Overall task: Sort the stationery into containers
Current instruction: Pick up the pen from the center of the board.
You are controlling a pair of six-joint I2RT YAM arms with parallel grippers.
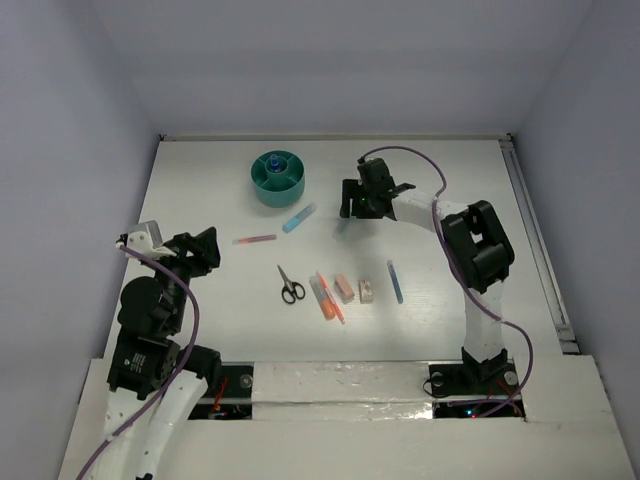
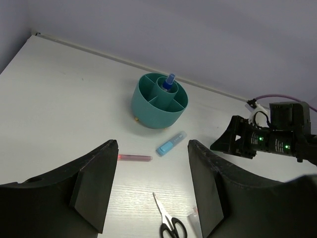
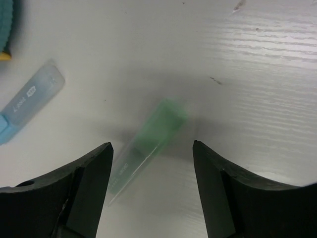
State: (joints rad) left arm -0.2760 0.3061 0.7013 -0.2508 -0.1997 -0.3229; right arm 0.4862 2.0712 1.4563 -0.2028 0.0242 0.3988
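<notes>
The teal organiser [image 1: 278,177] [image 2: 159,101] stands at the back of the table, with a blue-capped bottle [image 1: 273,162] [image 2: 170,82] in its central cup. My right gripper [image 1: 352,205] [image 3: 152,146] hangs open to its right. A blurred green marker [image 3: 148,146] shows between its spread fingers, gripped by neither. A blue highlighter [image 1: 298,217] [image 3: 29,101], pink pen [image 1: 255,239] [image 2: 134,157], scissors [image 1: 290,286] [image 2: 168,222], orange markers [image 1: 327,296], pink eraser [image 1: 344,289], white eraser [image 1: 367,291] and blue pen [image 1: 395,282] lie on the table. My left gripper [image 1: 205,250] [image 2: 153,146] is open and empty at the left.
Grey walls close the table at the back and on both sides. A metal rail [image 1: 535,240] runs along the right edge. The right arm's cable [image 1: 420,160] loops above its wrist.
</notes>
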